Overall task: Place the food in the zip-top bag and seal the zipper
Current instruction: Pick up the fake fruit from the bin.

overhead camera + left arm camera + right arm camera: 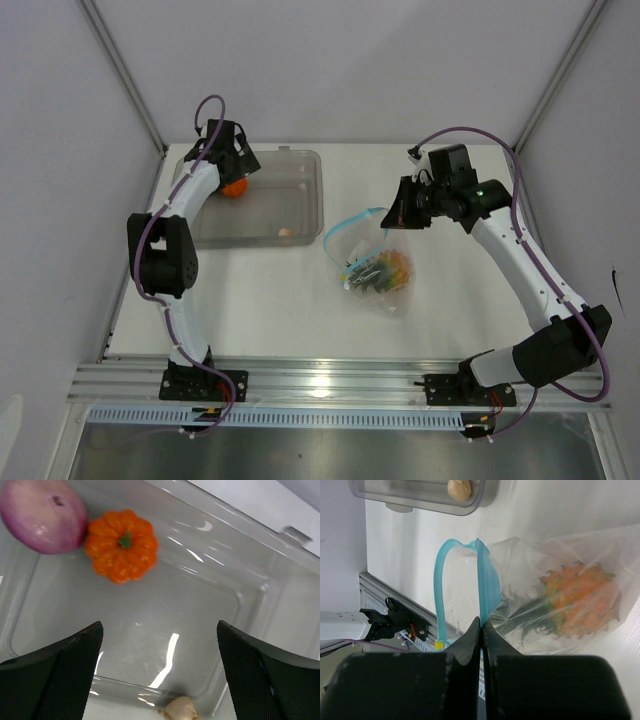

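From above, the left gripper [232, 172] hangs over the tray [305, 170], and the right gripper [393, 215] holds the zip-top bag [378, 268] mid-table. Left wrist: jaws wide apart above the pumpkin [121, 545], onion [42, 515] and bulb [179, 709] (none bagged yet). Right wrist: jaws pinched on the zipper [487, 582], with the pineapple [580, 597] inside the bag. Loading seems underway; the next move is probably a descent onto the food.

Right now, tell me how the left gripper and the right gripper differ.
The left gripper is open and holds nothing; the right gripper is shut on the blue zipper of the zip-top bag. The left gripper hangs over the grey tray; the right gripper is at the bag's mouth. Both are black.
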Robot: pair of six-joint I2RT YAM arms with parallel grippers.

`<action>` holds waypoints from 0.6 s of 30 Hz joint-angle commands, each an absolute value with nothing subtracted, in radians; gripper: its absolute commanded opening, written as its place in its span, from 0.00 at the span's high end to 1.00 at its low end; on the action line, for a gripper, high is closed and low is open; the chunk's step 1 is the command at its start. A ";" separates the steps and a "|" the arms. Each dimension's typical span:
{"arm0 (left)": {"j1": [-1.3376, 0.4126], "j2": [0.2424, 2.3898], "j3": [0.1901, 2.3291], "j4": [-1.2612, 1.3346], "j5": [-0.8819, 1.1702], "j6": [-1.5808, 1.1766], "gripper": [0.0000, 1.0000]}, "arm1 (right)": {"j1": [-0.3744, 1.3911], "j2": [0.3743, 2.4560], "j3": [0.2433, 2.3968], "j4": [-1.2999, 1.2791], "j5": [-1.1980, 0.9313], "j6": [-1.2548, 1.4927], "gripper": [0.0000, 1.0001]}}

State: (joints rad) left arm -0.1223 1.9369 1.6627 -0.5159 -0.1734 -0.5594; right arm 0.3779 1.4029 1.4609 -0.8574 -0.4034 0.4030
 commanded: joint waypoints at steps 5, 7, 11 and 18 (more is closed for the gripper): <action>-0.068 2.052 1.830 -0.659 -0.270 -0.604 0.04 | 0.354 1.416 1.496 -0.831 -0.423 0.374 1.00; -0.054 2.089 1.864 -0.681 -0.262 -0.620 0.04 | 0.351 1.416 1.493 -0.828 -0.422 0.373 1.00; -0.043 2.170 1.951 -0.675 -0.174 -0.574 0.05 | 0.348 1.417 1.486 -0.825 -0.423 0.373 1.00; -0.022 2.292 2.129 -0.750 -0.103 -0.528 0.05 | 0.336 1.410 1.483 -0.830 -0.417 0.368 1.00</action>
State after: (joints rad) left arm -0.0418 2.2627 2.0228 -0.7063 -0.1673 -0.5575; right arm 0.3466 1.4158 1.4609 -0.8536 -0.4099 0.3874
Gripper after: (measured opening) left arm 0.948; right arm 0.006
